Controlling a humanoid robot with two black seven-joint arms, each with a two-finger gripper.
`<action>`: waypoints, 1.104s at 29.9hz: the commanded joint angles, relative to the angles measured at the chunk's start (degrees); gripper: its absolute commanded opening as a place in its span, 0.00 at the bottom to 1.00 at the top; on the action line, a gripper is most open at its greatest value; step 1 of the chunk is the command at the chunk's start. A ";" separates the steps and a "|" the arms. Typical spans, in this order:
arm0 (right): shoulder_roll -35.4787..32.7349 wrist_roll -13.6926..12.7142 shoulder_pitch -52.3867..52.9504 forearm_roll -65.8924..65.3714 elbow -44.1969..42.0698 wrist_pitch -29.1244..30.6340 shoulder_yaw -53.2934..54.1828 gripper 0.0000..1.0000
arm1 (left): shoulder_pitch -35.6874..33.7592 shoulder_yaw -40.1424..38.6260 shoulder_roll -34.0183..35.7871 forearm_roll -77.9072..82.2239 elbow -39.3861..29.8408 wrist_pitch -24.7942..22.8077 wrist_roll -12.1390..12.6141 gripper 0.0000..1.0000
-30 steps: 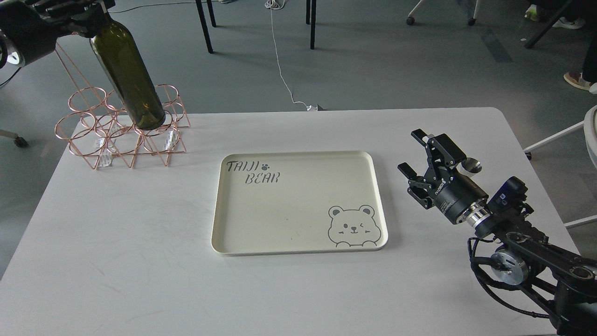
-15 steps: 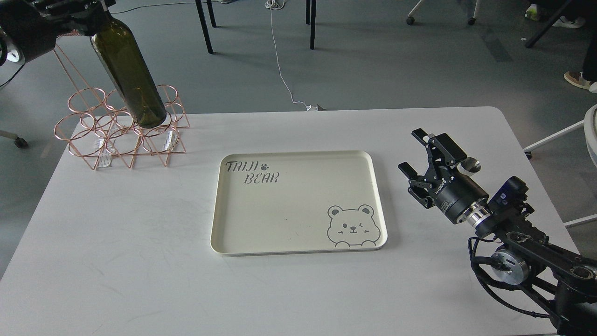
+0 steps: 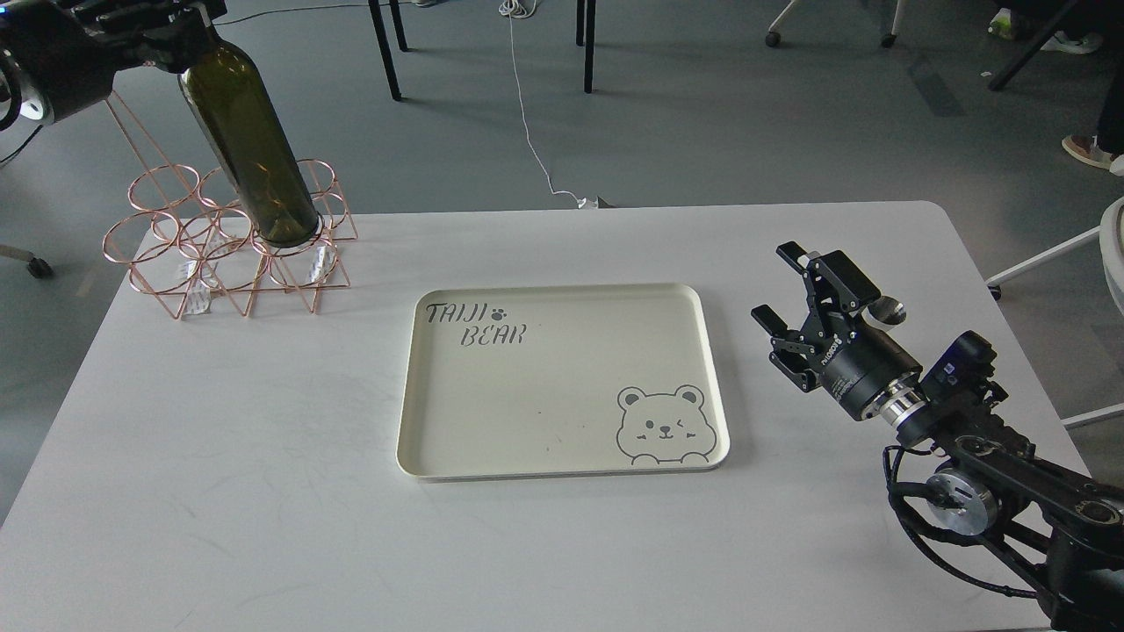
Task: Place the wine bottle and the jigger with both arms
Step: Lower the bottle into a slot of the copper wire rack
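Wine bottle (image 3: 250, 149): dark olive glass, tilted, its base low over the copper wire rack (image 3: 228, 241) at the far left corner of the table (image 3: 219, 456); I cannot tell whether the base touches the rings. Its neck is hidden inside my grip.
Left gripper (image 3: 171, 31): at the top left corner, partly cut off by the frame edge, dark against dark; it wraps the bottle's neck, pinching it.
Jigger (image 3: 885, 309): only a small shiny steel bit peeks out just behind my right gripper; the rest is hidden by the fingers, so its pose is unclear.
Right gripper (image 3: 786, 285): fingers spread apart, holding nothing, hovering over the table's right side.
Tray (image 3: 562, 461): cream, bear drawing and "TAIJI BEAR" lettering, mid-table, between both arms.
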 commanded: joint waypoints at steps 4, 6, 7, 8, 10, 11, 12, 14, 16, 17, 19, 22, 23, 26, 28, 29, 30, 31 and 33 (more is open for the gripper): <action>0.08 -0.01 -0.09 -0.05 0.00 -0.06 0.00 0.99 | 0.21 0.67 -0.14 -0.01 0.04 0.09 -0.01 0.18; -0.01 -0.01 0.00 -0.05 0.00 0.03 0.08 0.99 | 0.30 0.76 -0.23 -0.01 0.04 0.27 -0.01 0.18; 0.08 -0.01 -0.09 -0.05 0.00 -0.06 0.00 0.99 | 0.48 0.76 -0.31 -0.09 0.04 0.35 -0.01 0.18; 0.08 -0.01 -0.09 -0.05 0.00 0.03 0.00 0.99 | 0.48 0.76 -0.66 -0.10 0.04 0.44 -0.01 0.18; 0.08 -0.01 -0.09 -0.05 0.00 0.03 0.00 0.99 | 0.57 1.11 -1.89 -0.10 0.13 0.53 -0.01 0.18; 0.08 -0.01 -0.09 -0.05 0.00 -0.06 0.08 0.99 | 0.65 1.28 -2.25 -0.10 0.13 0.71 -0.01 0.18; 0.08 -0.01 -0.09 0.04 0.00 -0.06 0.08 0.99 | 0.74 1.55 -2.42 -0.10 0.13 1.06 -0.01 0.18; 0.08 -0.01 -0.27 0.04 0.00 -0.06 0.00 0.99 | 1.09 1.72 -2.69 -0.10 0.13 1.85 -0.01 0.18; 0.08 -0.01 -0.53 -0.05 0.00 0.03 0.08 0.99 | 1.88 1.81 -2.78 -0.18 0.22 2.72 -0.01 0.18; 0.08 -0.01 -0.71 -0.05 0.00 -0.06 0.08 0.99 | 2.14 1.90 -2.86 -0.18 0.31 2.99 -0.01 0.18; 0.16 -0.01 -0.80 -0.05 0.00 -0.06 0.08 0.99 | 2.50 1.81 -3.30 -0.10 0.48 3.60 -0.01 0.18; 0.16 -0.01 -0.97 -0.05 0.00 -0.06 0.43 0.99 | 3.55 1.81 -3.57 -0.18 0.66 4.66 -0.01 0.18; 0.16 -0.01 -0.97 -0.05 0.00 -0.06 0.44 0.99 | 3.81 1.81 -3.57 -0.18 0.75 4.92 -0.01 0.18; 0.16 -0.01 -0.97 -0.05 0.00 -0.06 0.44 0.99 | 4.61 1.81 -3.65 -0.18 0.75 5.10 -0.01 0.18; 0.16 -0.01 -1.15 -0.05 0.00 -0.06 0.44 0.99 | 5.22 1.81 -3.66 -0.18 0.75 5.10 -0.01 0.18; 0.16 -0.01 -1.32 -0.05 0.00 -0.06 0.44 0.99 | 5.57 1.73 -3.66 -0.18 0.75 5.19 -0.01 0.19; 0.16 -0.01 -1.41 -0.05 0.00 -0.06 0.44 0.99 | 5.92 1.64 -3.66 -0.18 0.75 5.19 -0.01 0.19; 0.16 -0.01 -1.41 -0.05 0.00 -0.06 0.44 0.99 | 6.27 1.64 -3.74 -0.18 0.75 5.19 -0.01 0.19; 0.16 -0.01 -1.67 -0.14 0.09 -0.06 0.52 0.99 | 6.80 1.64 -4.18 -0.18 0.92 5.71 -0.01 0.20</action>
